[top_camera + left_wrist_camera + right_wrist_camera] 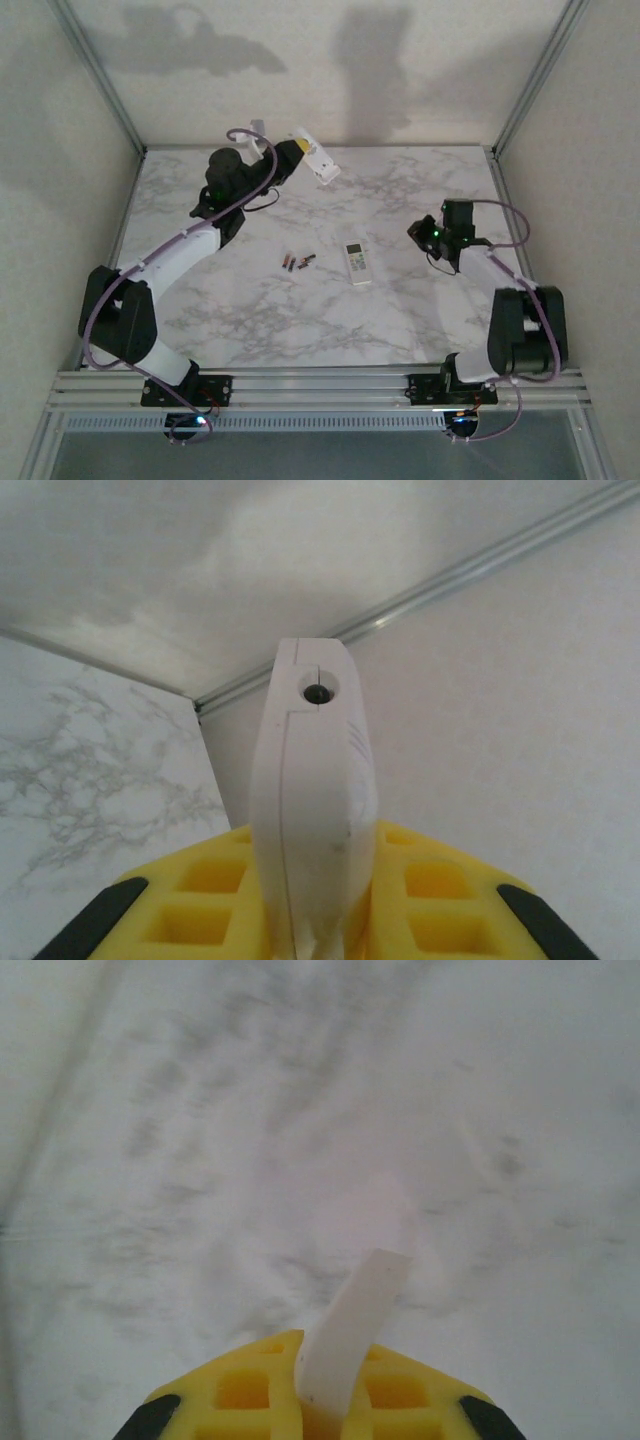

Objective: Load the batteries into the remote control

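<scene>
The remote control [358,263], white with a grey window and small buttons, lies face up on the marble table near the middle. The batteries [297,262], dark with reddish ends, lie side by side just to its left. My left gripper [292,150] [315,880] is raised at the back left, shut on a second white plastic handset body [322,165] [315,780], seen edge-on with a small hole at its tip. My right gripper [425,232] [330,1380] hovers right of the remote, shut on a thin curved white plastic strip [355,1330].
The marble table [250,320] is enclosed by white walls with aluminium frame posts [100,80] at the back corners. The left arm [170,255] stretches diagonally across the table's left half. A rail [320,385] runs along the near edge.
</scene>
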